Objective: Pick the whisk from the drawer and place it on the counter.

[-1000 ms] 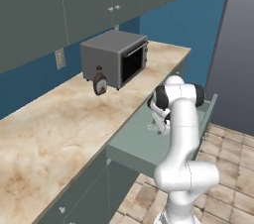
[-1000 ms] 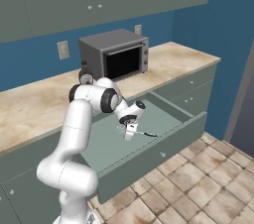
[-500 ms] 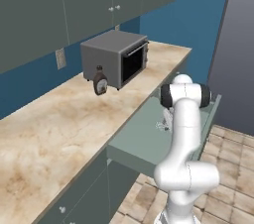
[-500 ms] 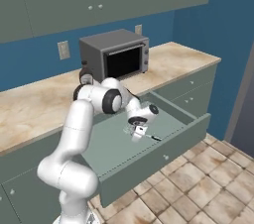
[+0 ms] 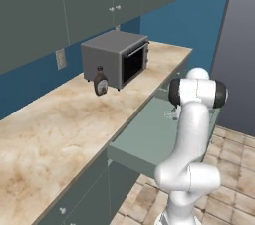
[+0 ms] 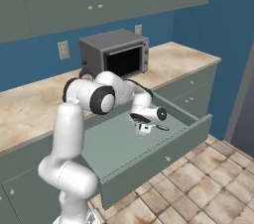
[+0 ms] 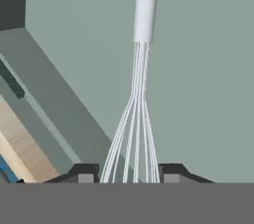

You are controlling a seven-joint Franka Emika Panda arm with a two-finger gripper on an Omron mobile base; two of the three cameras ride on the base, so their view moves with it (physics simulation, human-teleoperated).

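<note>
Two small dark finger tips of the claw [image 7: 127, 173] are seen in the hand view standing one on each side of the pale silvery wire loops of the small, thin whisk [image 7: 136, 99], whose slim handle runs away toward the top of that view; the whisk is held in the claw's grip. The whisk is seen held just above the flat floor of the wide, shallow grey-green drawer [image 6: 163, 156], which is pulled out from under the long beige-tan marbled stone-look bench [image 5: 60, 124]. In the right base view the claw [image 6: 145, 128] is lowered into the drawer near its right part, with the whisk [image 6: 159, 128] seen as a thin dark line just beside it. In the left base view the drawer [image 5: 142, 142] is partly covered by the white arm, and pale wires of the whisk [image 5: 171, 114] are glimpsed beside the arm. On the bench a grey boxy microwave [image 5: 117, 57] is placed, and a brown syrup bottle [image 5: 100, 81] is stood just beside it.
</note>
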